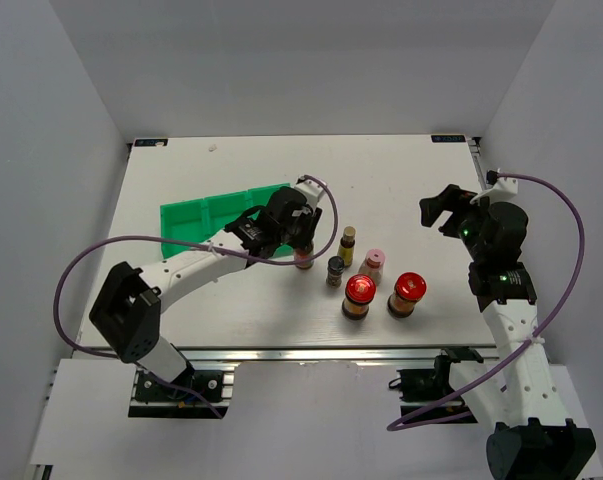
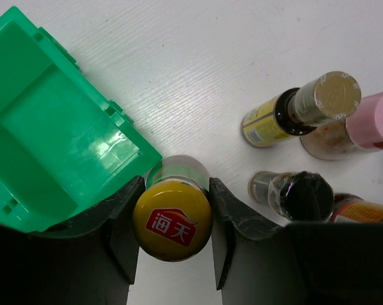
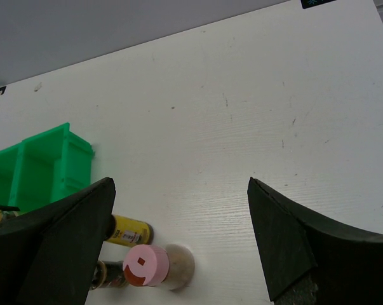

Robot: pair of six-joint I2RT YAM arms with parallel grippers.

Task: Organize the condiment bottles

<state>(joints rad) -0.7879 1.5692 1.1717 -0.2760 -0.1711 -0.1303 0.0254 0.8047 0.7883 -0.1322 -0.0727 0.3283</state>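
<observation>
Top external: the white surface (image 1: 231, 170) fills the middle of the frame. The left arm (image 1: 181, 270) reaches from lower left to centre. The right arm (image 1: 506, 300) stands along the right edge.

The green compartment tray (image 1: 206, 215) lies left of centre, skewed, with its right end higher in the frame.

Bottles, all upright, in a loose cluster right of centre:
- The left-hand red-lidded jar (image 1: 359, 295) and right-hand red-lidded jar (image 1: 408, 293) stand side by side at the bottom of the cluster, slightly apart.
- The pink-capped bottle (image 1: 372, 265) is just above the gap between the jars.
- The grey-capped bottle (image 1: 335, 270) is just left of the pink one.
- The second yellow-capped bottle (image 1: 347, 245) is just above the grey one.
- The first yellow-capped bottle (image 1: 303, 260) is left of the cluster, near the tray's right end.

Left wrist: the left jaws are clamped on the first yellow-capped bottle (image 2: 172, 219), one pad on each side of the cap. The bottle's base is just beside the tray (image 2: 58, 146) corner. Can't tell whether it is lifted off the surface.

Right wrist: the right jaws are wide apart over bare surface (image 3: 242, 127), in the right of the top view, well apart from the bottles.
</observation>
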